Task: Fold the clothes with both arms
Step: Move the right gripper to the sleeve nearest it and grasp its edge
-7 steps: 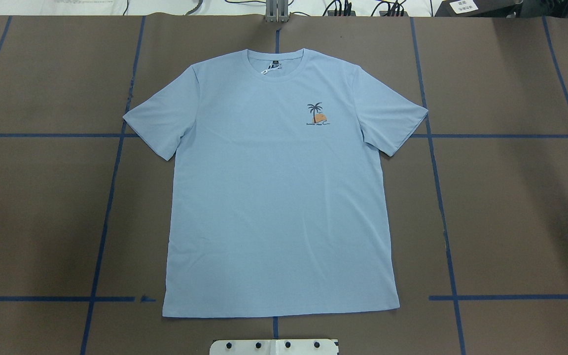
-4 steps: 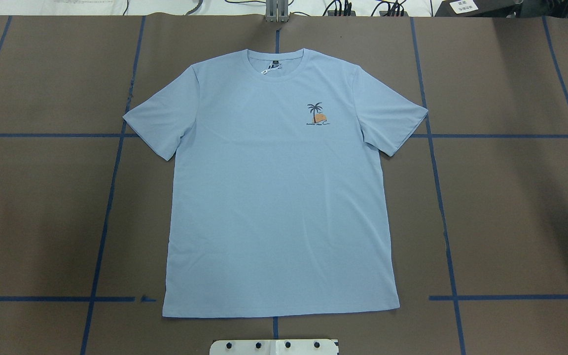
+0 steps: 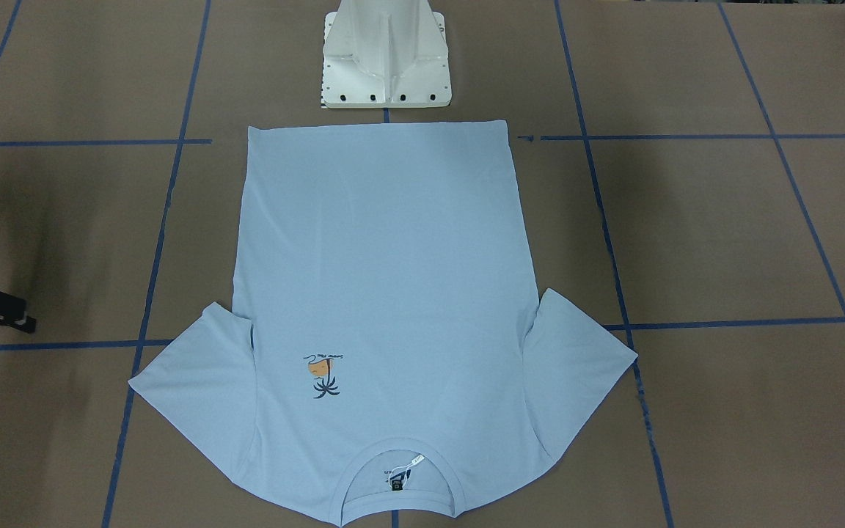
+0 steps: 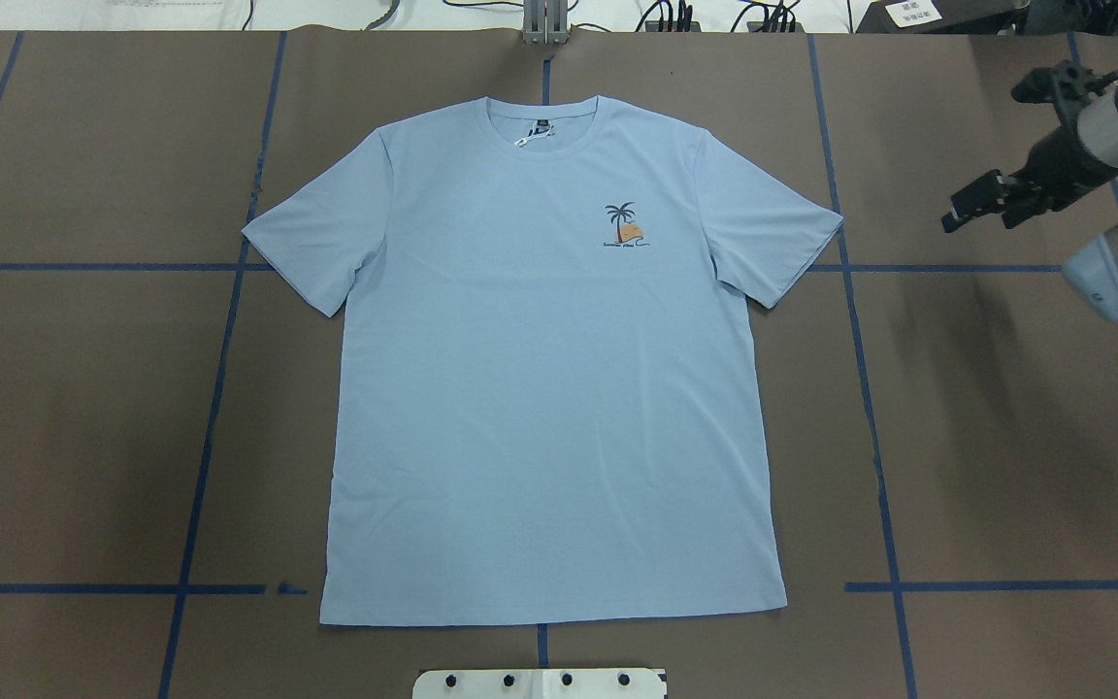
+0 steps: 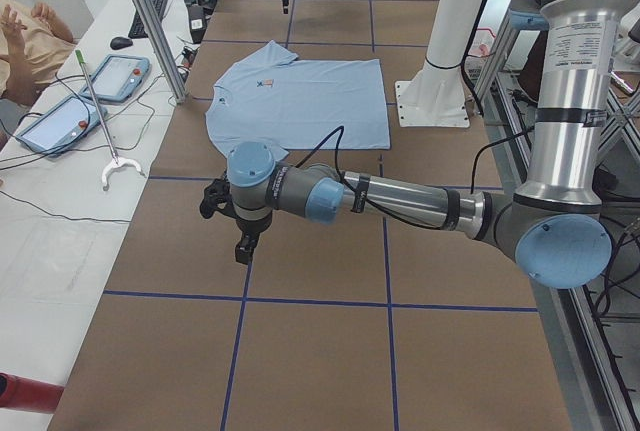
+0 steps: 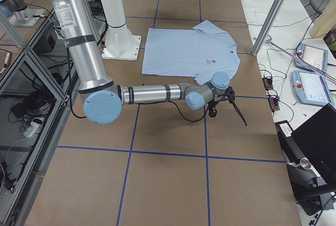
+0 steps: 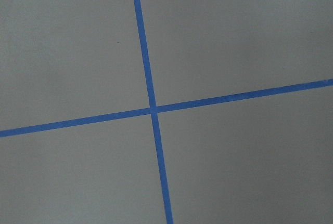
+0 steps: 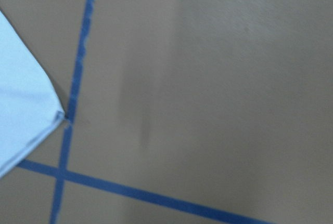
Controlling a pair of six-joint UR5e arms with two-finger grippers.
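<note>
- Right arm's black two-finger gripper (image 4: 981, 216) has swung in over the table's right side since a moment ago; its fingers are spread, hold nothing, and are well apart from the shirt
- Light blue short-sleeved T-shirt (image 4: 549, 388) lies flat, print side up, mid-way across the brown paper-covered table (image 4: 1005, 437), with its hem nearest the white pedestal base (image 3: 386, 66) and its collar farthest from it
- Sleeve corner (image 8: 52, 117) touches a blue tape line (image 8: 78, 73) in the right wrist view
- Left arm's black gripper (image 5: 243, 236) hangs over bare table beyond the shirt's other side; whether its fingers are spread or pressed together cannot be told
</note>
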